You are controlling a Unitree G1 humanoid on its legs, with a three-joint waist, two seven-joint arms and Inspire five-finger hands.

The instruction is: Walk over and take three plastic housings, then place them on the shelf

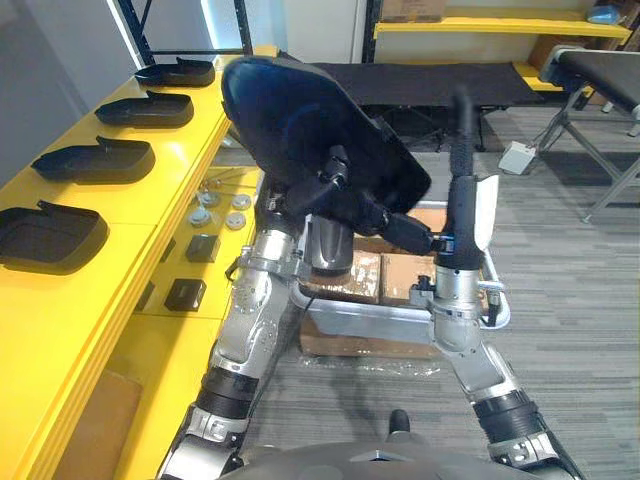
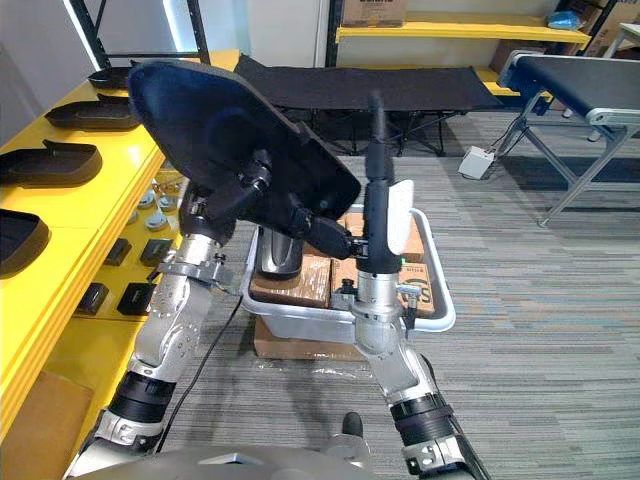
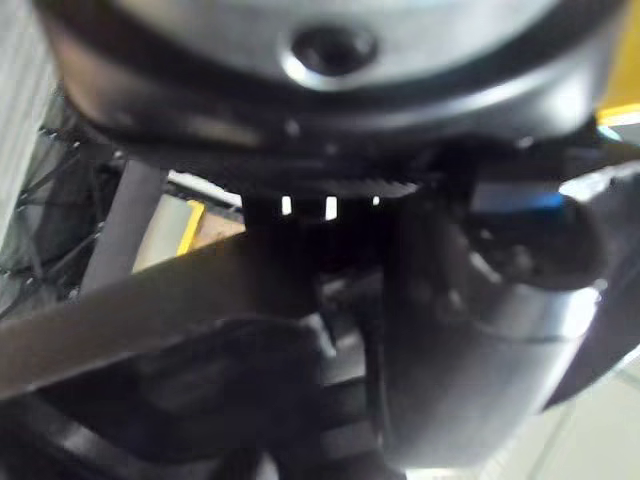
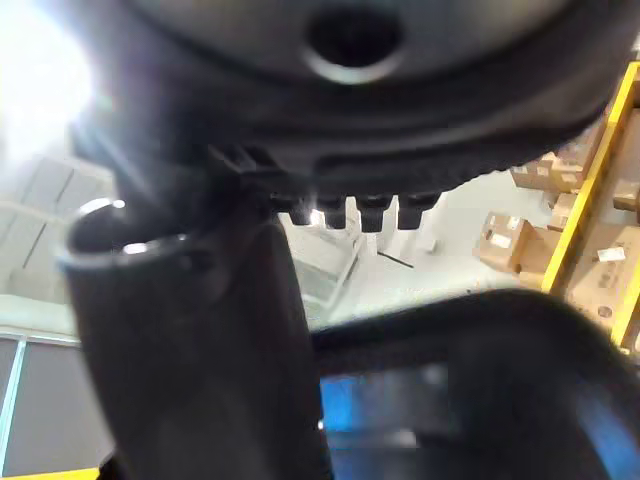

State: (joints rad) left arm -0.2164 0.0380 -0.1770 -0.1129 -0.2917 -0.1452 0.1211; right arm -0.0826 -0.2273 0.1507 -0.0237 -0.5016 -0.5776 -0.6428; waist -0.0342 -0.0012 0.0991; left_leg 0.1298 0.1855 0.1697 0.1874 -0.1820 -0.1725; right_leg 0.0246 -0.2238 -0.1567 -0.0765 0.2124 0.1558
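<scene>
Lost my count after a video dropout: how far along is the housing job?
Four black housings lie on the yellow shelf; which are this run's I cannot tell. A fifth housing is pinched in the left hand, held up tilted, the right hand open beside it. It is not yet shelved.

Four black housings (image 1: 93, 160) are lying in a row along the top of the yellow shelf (image 1: 130, 203), small black blocks (image 1: 185, 293) and round metal parts (image 1: 205, 213) are sitting on its lower ledge, and a cardboard box (image 1: 335, 346) is resting on the grey carpeted floor (image 1: 580, 300).
</scene>
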